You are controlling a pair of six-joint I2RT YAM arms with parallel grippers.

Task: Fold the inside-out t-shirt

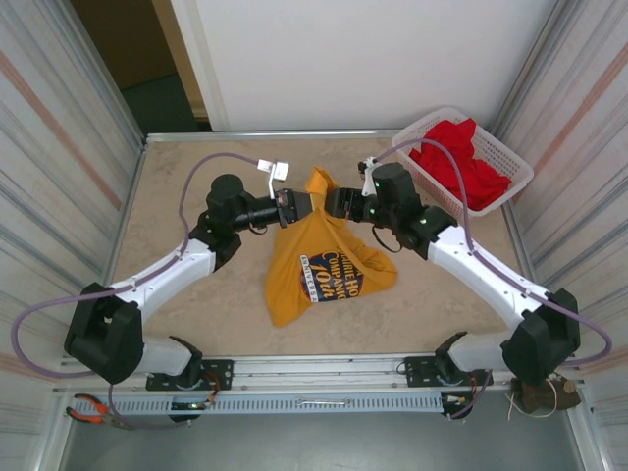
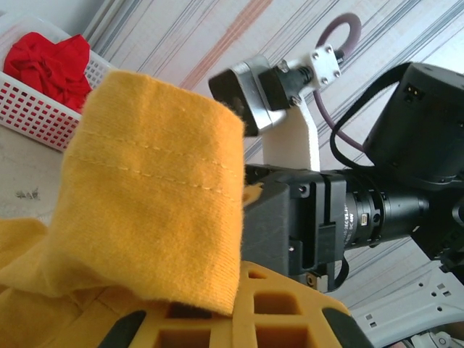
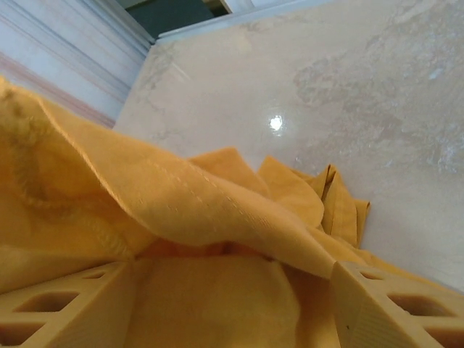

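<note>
Above table (image 1: 412,324), t-shirt (image 1: 294,285) peak tight in left tool (image 1: 306,204), right tool (image 1: 332,202) agape around it.

T-shirt (image 1: 319,260): matt, soft knit cloth, stitched hem. Table (image 1: 392,314): glossy, smooth, stone-look surface. Basket (image 1: 515,177), upper right: white plastic lattice. Red garment (image 1: 456,147): matt cloth.

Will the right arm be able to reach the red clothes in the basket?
Probably yes. The red clothes lie in the basket right beside the right arm, with nothing between. Its tool is at the yellow t-shirt though.
</note>
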